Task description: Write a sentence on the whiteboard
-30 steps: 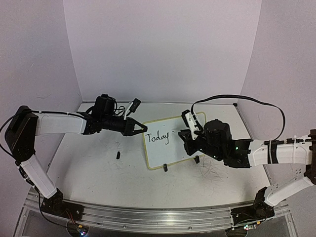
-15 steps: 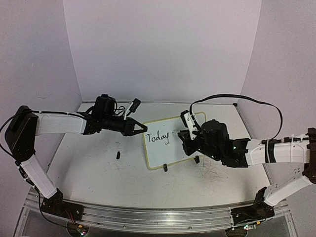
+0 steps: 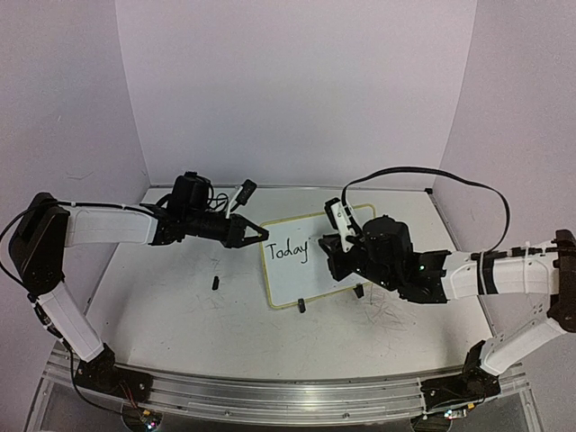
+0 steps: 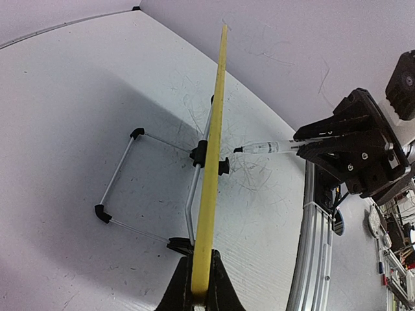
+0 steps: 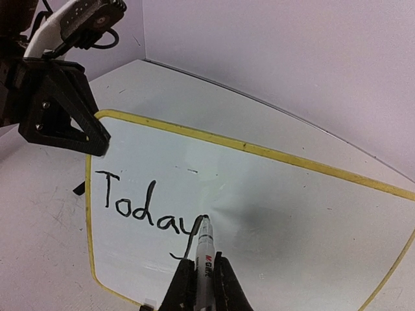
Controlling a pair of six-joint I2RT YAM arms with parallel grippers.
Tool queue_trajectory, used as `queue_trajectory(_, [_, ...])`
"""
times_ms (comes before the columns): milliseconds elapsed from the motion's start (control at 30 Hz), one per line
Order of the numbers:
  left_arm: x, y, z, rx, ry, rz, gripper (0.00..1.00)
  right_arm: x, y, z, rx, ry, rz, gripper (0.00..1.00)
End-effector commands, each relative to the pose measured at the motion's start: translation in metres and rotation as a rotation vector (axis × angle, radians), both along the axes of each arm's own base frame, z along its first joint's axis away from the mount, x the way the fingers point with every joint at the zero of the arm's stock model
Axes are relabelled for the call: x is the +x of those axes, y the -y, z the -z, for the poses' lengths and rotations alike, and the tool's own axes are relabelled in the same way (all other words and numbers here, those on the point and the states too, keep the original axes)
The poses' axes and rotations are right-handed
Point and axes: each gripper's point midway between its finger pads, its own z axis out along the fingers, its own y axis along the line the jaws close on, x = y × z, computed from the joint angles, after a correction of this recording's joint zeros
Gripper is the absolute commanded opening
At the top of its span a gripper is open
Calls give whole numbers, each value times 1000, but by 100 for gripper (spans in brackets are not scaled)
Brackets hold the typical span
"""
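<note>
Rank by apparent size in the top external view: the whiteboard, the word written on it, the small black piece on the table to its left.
1. whiteboard
2. word "Today"
3. small black piece

The whiteboard (image 3: 301, 281), white with rounded corners and a thin yellow rim, stands propped on its black clip feet near the middle of the table (image 3: 171, 315), its face leaning back. The sentence (image 3: 287, 251) reads only "Today", in black marker, across the board's upper left part, on the half nearer the table's left side.

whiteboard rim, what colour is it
Yellow, a thin line around the whiteboard; clearest in the right wrist view.
</note>
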Motion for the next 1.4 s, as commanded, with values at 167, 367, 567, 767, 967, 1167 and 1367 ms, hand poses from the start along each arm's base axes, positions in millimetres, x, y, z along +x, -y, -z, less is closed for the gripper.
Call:
queue_trajectory(167, [14, -5, -24, -15, 110, -50, 0, 13, -10, -28, 75, 58, 30, 0])
queue_trajectory(367, [13, -5, -26, -19, 113, -48, 0, 17, -12, -25, 65, 55, 44, 0])
queue_trajectory(567, [12, -5, -28, -22, 116, -46, 0, 21, -9, -16, 42, 52, 71, 0])
queue_trajectory(767, [12, -5, -28, -22, 118, -45, 0, 23, -5, -12, 29, 49, 95, 0])
queue_trajectory(967, [12, -5, -29, -23, 120, -45, 0, 24, -2, -7, 12, 33, 111, 0])
queue_trajectory(1167, [12, -6, -30, -22, 125, -46, 0, -13, -21, -27, 65, 3, -67, 0])
queue_trajectory(1367, [12, -6, -31, -23, 132, -47, 0, -23, -3, -57, 130, 39, -52, 0])
